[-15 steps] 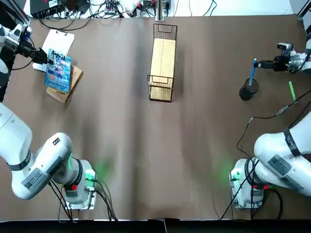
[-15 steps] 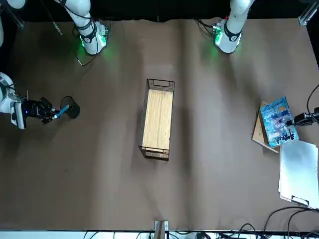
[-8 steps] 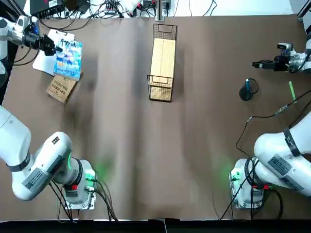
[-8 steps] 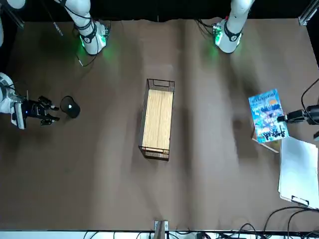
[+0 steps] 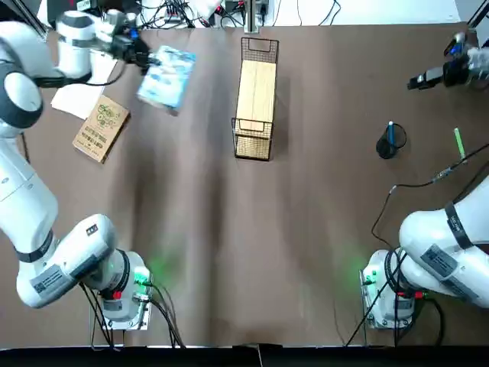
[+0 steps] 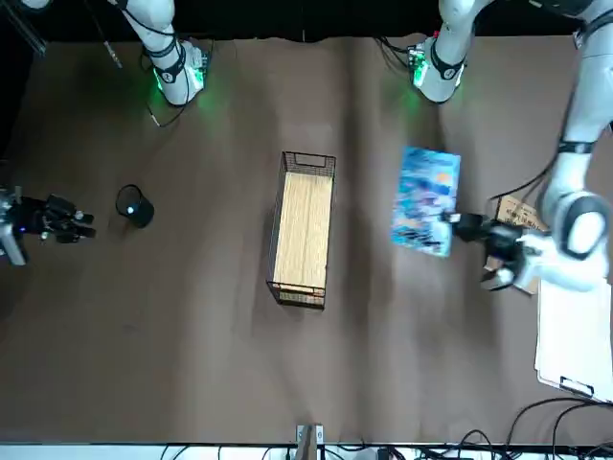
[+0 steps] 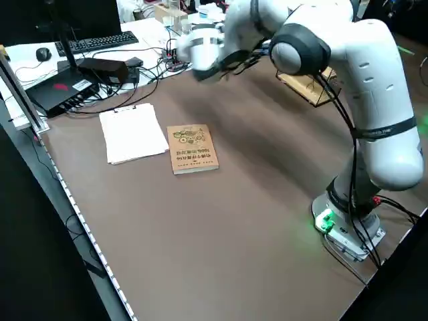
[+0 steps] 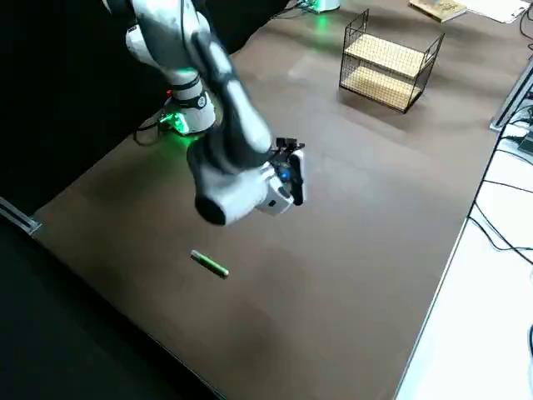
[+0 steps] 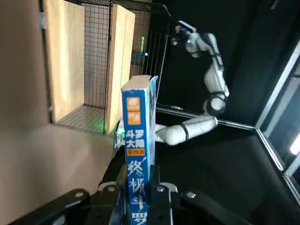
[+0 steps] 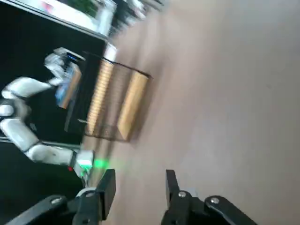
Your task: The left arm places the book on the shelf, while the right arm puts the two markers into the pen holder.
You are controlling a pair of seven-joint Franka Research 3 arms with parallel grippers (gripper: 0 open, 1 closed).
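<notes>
My left gripper (image 5: 144, 55) is shut on one edge of the blue and white book (image 5: 166, 76), which hangs in the air left of the shelf (image 5: 256, 98). In the left wrist view the book (image 9: 139, 150) stands edge-on between the fingers, with the shelf (image 9: 89, 61) beyond it. The black pen holder (image 5: 387, 145) stands right of the shelf with the blue marker (image 5: 390, 131) upright inside. The green marker (image 5: 458, 142) lies flat on the table to its right. My right gripper (image 5: 414, 81) hovers beyond the pen holder, open and empty (image 10: 138, 190).
A tan-brown book (image 5: 101, 128) and a white clipboard paper (image 5: 76, 95) lie at the far left. Cables, a keyboard and boxes crowd the bench past the table's far edge. A black cable (image 5: 428, 182) trails near the green marker.
The left arm lifted the book off the tan book and carried it right toward the shelf. The right gripper let the blue marker drop into the pen holder, then drew away from it.
</notes>
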